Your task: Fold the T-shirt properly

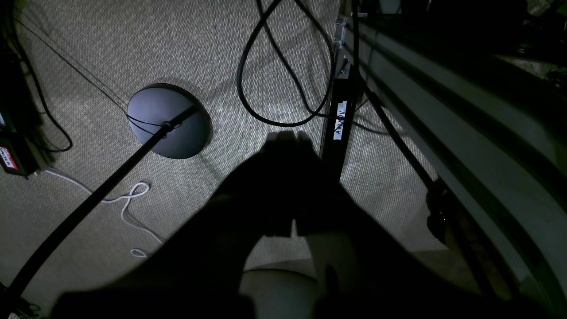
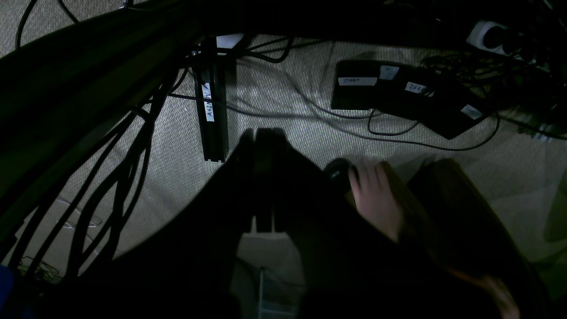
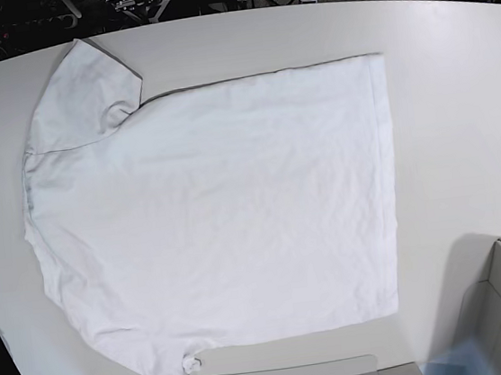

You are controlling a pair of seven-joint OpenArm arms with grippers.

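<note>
Shirt (image 3: 226, 208) lies flat, unfolded, on table (image 3: 454, 65); folding not begun. Both grippers (image 1: 285, 137) (image 2: 261, 133) pressed together, below table edge. Next: raise arms to a sleeve

The T-shirt (image 3: 217, 209) is plain white, short-sleeved and lightly wrinkled. It lies spread flat and unfolded, turned sideways: shoulders and collar end at the left, straight hem at the right. One sleeve reaches the far left, the other the near left edge.
</note>
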